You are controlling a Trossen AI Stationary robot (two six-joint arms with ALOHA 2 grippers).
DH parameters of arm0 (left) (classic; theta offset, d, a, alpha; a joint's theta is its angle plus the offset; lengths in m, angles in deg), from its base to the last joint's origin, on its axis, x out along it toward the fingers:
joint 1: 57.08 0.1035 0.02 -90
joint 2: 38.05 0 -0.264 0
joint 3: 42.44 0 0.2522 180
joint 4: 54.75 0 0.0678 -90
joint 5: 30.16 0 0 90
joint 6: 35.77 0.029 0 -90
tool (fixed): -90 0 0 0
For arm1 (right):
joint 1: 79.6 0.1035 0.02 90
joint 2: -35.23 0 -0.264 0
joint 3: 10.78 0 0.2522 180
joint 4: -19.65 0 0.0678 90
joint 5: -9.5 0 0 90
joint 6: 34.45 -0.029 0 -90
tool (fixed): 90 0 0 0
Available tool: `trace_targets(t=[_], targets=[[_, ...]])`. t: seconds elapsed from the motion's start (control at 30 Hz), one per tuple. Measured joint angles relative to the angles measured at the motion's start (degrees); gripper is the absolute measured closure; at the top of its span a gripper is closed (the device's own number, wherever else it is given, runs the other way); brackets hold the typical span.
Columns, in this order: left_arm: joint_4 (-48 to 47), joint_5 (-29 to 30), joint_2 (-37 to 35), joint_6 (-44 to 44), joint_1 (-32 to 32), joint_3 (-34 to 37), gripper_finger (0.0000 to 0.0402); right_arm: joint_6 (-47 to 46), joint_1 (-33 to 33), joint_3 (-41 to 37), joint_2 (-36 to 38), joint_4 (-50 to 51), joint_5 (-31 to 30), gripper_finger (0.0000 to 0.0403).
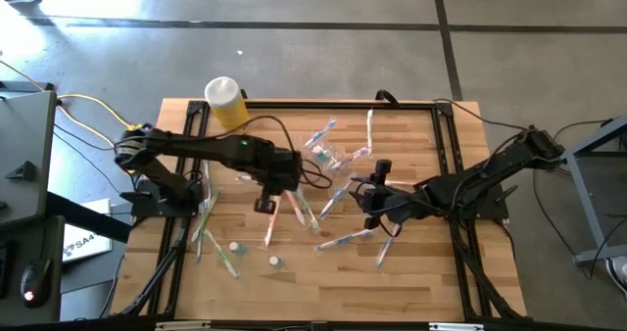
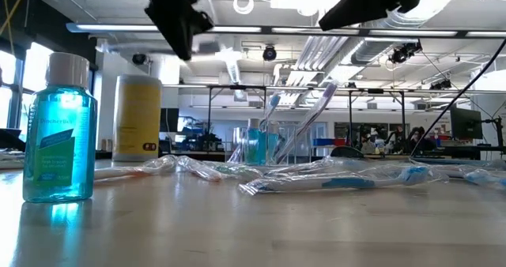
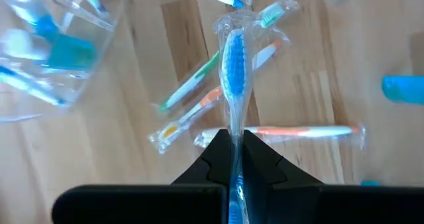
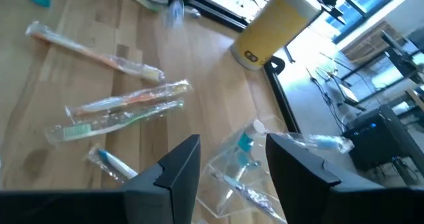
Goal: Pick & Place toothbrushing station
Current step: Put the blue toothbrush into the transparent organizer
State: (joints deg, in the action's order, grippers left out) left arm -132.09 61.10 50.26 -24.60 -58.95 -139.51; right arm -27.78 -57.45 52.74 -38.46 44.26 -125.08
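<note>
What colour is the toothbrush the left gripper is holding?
Blue toothbrush, wrapped in clear plastic; the left wrist view shows it best.

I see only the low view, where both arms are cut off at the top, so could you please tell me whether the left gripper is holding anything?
Observer: Yes, the left gripper is shut on a wrapped blue toothbrush.
Operator: Thank you. And the right one?
Observer: The right gripper is open and empty; its wrist view shows the clear holder cup just past its fingers.
</note>
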Motion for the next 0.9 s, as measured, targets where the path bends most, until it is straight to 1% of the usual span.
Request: trace_targets(t=[0.13,0.2,0.23,0.3,0.37,0.43,0.57,0.63,0.73,0.9], targets=[[-1.44,2.20,-6.95,2.22,0.02,0.15,0.0396,-2.44,-0.02,0.00,-0.07,1.95,-2.10,0.0239],[-1.24,2.35,-10.39,4.52,0.17,0.17,0.0396,-2.59,-0.23,0.00,-0.06,1.90,-3.02,0.0239],[-0.85,2.09,-12.06,6.08,0.64,0.17,0.0396,-2.60,-0.46,0.00,-0.04,1.78,-3.30,0.0239],[0.16,-0.27,-15.33,9.66,2.25,0.43,0.0396,-2.61,-1.18,0.00,-0.04,0.85,-3.44,0.0239],[3.06,-4.04,-18.11,12.88,4.95,1.86,0.0396,-2.62,-2.05,0.00,-0.05,-0.10,-3.49,0.0239],[6.41,-9.20,-20.42,15.67,9.08,4.40,0.0396,-2.66,-2.81,0.00,-0.05,-1.22,-3.44,0.0239],[19.14,-23.06,-23.12,18.15,16.82,12.10,0.0396,-4.10,-4.73,0.00,-0.17,-2.03,-3.12,0.0239],[26.42,-28.55,-23.31,18.49,19.89,16.58,0.0396,-4.55,-5.68,0.00,-0.33,-2.04,-2.88,0.0239],[38.34,-33.77,-22.42,18.50,23.93,23.76,0.0396,-5.47,-6.81,0.00,-0.35,-1.98,-2.67,0.0239],[54.32,-42.61,-21.42,17.21,29.96,33.78,0.0396,-5.59,-7.98,0.00,-0.37,-1.96,1.50,0.0239]])
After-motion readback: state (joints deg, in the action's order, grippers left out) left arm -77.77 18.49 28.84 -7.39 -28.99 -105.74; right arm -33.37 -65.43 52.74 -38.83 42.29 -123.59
